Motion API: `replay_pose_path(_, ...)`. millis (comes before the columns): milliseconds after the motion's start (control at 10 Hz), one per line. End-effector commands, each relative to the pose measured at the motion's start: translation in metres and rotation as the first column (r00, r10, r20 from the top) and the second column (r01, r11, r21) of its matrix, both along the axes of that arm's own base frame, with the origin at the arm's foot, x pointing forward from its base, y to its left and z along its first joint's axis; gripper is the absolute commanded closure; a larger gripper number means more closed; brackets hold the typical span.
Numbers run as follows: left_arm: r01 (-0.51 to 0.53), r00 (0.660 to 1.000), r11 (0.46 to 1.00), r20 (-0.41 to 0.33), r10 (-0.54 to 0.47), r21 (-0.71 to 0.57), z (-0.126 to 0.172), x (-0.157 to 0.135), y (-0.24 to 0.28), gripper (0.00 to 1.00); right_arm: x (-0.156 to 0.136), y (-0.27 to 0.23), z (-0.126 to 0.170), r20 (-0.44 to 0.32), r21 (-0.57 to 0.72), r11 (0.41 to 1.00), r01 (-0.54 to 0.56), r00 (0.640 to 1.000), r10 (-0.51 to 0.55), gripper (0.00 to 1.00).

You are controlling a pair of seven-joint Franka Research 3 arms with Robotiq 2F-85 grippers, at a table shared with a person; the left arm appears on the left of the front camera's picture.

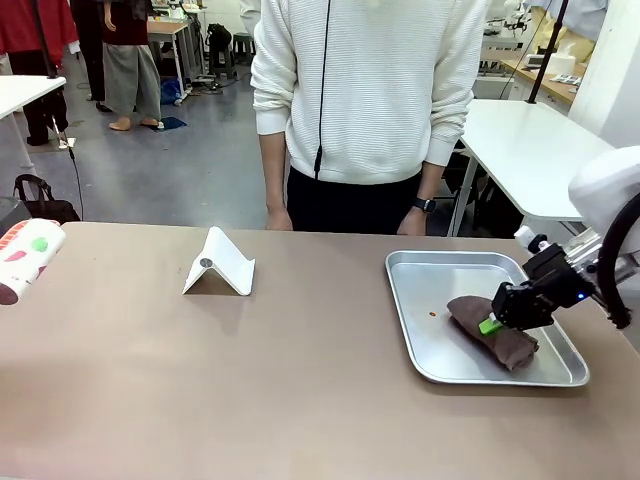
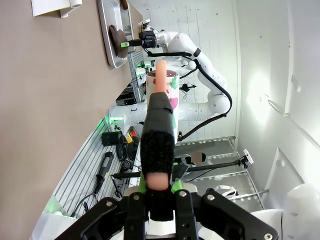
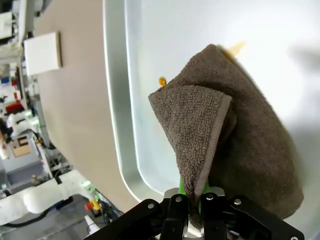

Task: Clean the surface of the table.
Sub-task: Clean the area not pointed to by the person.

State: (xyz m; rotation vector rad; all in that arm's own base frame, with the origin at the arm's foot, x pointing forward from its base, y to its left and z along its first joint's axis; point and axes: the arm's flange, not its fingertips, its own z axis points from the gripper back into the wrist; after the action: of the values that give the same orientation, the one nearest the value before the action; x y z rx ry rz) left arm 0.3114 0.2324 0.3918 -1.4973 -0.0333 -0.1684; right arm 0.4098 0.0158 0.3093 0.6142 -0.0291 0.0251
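Presently: wiping tray with cloth.
Right pincer [image 1: 492, 324] clamped on brown towel [image 1: 468, 316], tray [image 1: 440, 266] beneath it; next, slide towel over orange stain. Left pincer [image 2: 159, 120] grips patterned container [image 2: 169, 85].

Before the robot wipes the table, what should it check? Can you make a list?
1. Right fingers pinch the brown towel: ok.
2. Towel lifted off the metal tray: not ok, it mostly lies there.
3. Left fingers hold the white printed container: ok.
4. Table free for wiping: not ok, a white stand sits on it.
5. Person's hands off the table: cannot tell, they're at its far edge.
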Motion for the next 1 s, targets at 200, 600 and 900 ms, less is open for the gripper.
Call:
replay_pose_path(200,-0.016,1.0,1.0,-0.001,0.016,-0.015,0.005,0.0,0.0,0.81,-0.013,0.024,-0.004,-0.004,0.081,0.996,-0.036,0.999,0.036,0.93)
replay_pose_path(600,-0.016,1.0,1.0,-0.001,0.016,-0.015,0.005,0.0,0.0,0.81,-0.023,0.056,0.002,-0.042,0.172,0.983,-0.072,0.996,0.08,0.93)
replay_pose_path(900,-0.016,1.0,1.0,-0.001,0.016,-0.015,0.005,0.0,0.0,0.81,-0.03,0.07,0.003,-0.057,0.193,0.975,-0.112,0.991,0.125,0.93)
